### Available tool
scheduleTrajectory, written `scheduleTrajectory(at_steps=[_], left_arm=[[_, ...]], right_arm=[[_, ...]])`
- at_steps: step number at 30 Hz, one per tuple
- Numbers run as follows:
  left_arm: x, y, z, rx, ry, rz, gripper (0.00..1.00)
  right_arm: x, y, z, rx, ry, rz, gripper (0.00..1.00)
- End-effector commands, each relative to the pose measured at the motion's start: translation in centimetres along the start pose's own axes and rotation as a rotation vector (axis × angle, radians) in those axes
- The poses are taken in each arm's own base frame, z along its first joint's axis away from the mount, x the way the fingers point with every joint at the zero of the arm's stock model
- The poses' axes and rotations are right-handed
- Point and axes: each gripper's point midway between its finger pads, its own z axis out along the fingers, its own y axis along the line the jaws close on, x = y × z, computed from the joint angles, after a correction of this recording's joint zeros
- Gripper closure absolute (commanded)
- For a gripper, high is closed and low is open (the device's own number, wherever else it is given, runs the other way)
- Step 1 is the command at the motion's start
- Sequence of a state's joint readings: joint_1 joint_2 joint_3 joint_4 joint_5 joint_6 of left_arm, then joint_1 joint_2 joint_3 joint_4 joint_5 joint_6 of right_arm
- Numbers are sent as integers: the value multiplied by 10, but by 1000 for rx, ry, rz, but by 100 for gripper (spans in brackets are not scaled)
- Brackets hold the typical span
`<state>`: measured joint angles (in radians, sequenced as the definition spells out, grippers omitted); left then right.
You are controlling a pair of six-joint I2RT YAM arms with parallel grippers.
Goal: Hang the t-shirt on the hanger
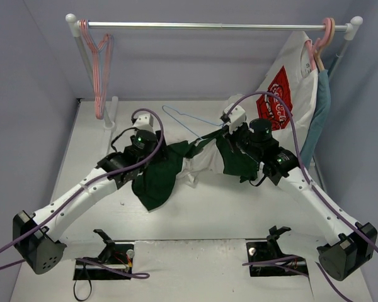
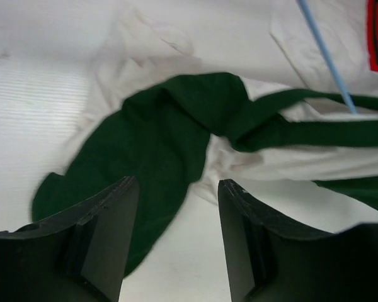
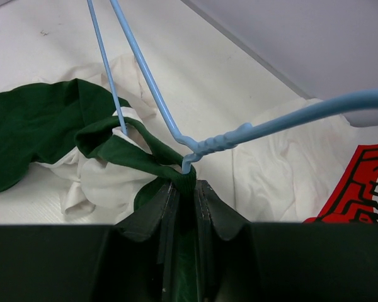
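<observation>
The dark green and white t-shirt point(image 1: 156, 179) lies crumpled on the table between my arms. My right gripper point(image 3: 183, 185) is shut on the t-shirt's ribbed collar point(image 3: 179, 171). The light-blue wire hanger point(image 3: 145, 75) has its twisted neck right at that collar, and one wire runs down into the cloth. In the top view the hanger point(image 1: 188, 116) shows behind the shirt. My left gripper point(image 2: 178, 185) is open and empty, just above the t-shirt's left part point(image 2: 157, 138). The hanger point(image 2: 324, 53) also shows in the left wrist view.
A clothes rail point(image 1: 208, 26) spans the back. Pink hangers point(image 1: 99, 69) hang at its left end. A white t-shirt with a red logo point(image 1: 290, 88) and a teal garment point(image 1: 319, 113) hang at its right end. Side walls stand close.
</observation>
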<state>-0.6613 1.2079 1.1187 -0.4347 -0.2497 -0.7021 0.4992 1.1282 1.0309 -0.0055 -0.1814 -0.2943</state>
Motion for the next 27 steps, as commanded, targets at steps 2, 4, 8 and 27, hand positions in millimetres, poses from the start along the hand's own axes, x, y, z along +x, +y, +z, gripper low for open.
scheduleTrajectory(at_steps=[2,4,8,27], left_arm=[[-8,-37,3,65,-107,-122,48],[1,-45,15,72,-102,-126,49],[8,-64,36,107,-105,-121,49],[19,-89,82,120,-103,-98,51]], right_arm=[[-30,-11,5,49,-109,17,100],[-32,-10,4,46,-113,19,100],[-34,-9,3,39,-115,18,100],[-29,-8,-1,35,-98,8,100]])
